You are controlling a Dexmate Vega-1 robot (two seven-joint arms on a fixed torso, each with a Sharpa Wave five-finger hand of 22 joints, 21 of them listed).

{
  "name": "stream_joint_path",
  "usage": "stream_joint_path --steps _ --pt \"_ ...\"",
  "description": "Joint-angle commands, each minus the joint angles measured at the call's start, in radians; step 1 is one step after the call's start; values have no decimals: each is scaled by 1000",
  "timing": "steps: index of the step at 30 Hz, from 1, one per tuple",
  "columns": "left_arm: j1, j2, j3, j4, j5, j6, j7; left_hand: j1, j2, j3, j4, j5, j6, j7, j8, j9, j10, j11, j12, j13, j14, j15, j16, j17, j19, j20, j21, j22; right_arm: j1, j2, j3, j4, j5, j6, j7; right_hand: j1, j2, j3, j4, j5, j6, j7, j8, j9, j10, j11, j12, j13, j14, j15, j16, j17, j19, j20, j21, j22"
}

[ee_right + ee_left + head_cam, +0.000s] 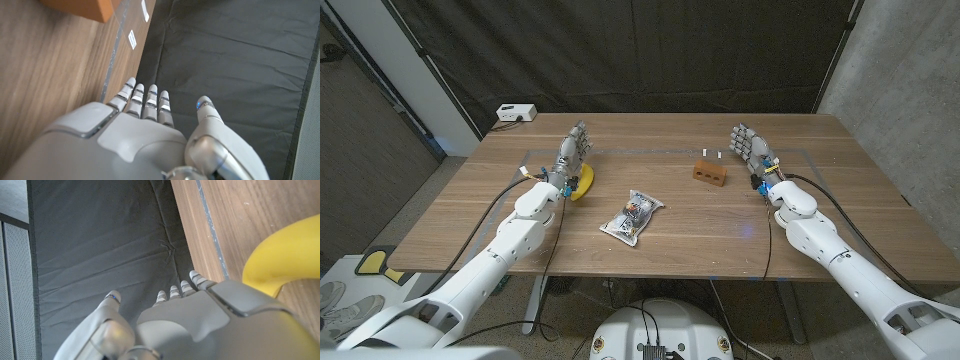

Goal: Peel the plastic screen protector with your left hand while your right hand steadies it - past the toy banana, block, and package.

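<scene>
While both hands wait empty, the clear screen protector (pixel 660 152) lies flat on the far middle of the desk (pixel 740 250).

Left hand (pixel 574 150) stands by the toy banana (pixel 583 183), right hand (pixel 750 146) right of the block (pixel 711 172), each with fingers apart; the package (pixel 632 216) sits nearer. Probably light, thin, slippery and easily creased, the film looks best pressed by the right hand near the small white tabs (pixel 713 154) while the left lifts a left corner.

This looks like a lab for testing robots. A big black cloth (pixel 620 50) hangs behind the wooden worktop (pixel 670 250). Bare grey walls (pixel 900 70) stand beside it, and cables (pixel 460 145) run around.
</scene>
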Motion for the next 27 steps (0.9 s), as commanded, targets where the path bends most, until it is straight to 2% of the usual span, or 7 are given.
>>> stream_joint_path --steps 1,8,19,27 --pt "14 -9 -9 -18 15 11 -5 10 -1 6 -1 4 -40 -9 7 2 -30 8 8 4 -44 7 8 6 3 22 7 4 -94 15 82 -85 -32 -9 -39 11 -1 7 -1 5 9 -3 5 6 17 6 9 5 13 4 8 4 6 11 5 6" --pt "18 -12 -13 -25 20 15 -18 11 -2 3 -1 3 -32 -16 9 3 -22 17 11 5 -32 8 10 6 8 25 9 5 -168 7 121 -174 -25 -44 -70 15 -1 8 -2 6 12 -4 6 6 20 10 10 5 17 6 9 5 7 11 4 7" --pt "3 -19 -3 -9 25 26 -55 12 -3 1 -2 3 -29 -18 8 3 -17 15 13 6 -26 11 9 7 12 33 10 5 -280 6 160 -285 4 -53 -95 18 2 9 -1 8 20 -4 9 7 30 14 14 6 33 12 15 7 14 13 6 8" --pt "-30 -35 13 38 23 26 -99 13 -3 -1 -2 2 -24 -18 9 3 -15 16 14 6 -23 11 8 7 15 40 11 6 -361 18 177 -364 51 -34 -98 22 8 12 2 12 29 -3 12 7 55 18 23 7 65 10 24 10 33 13 12 10"
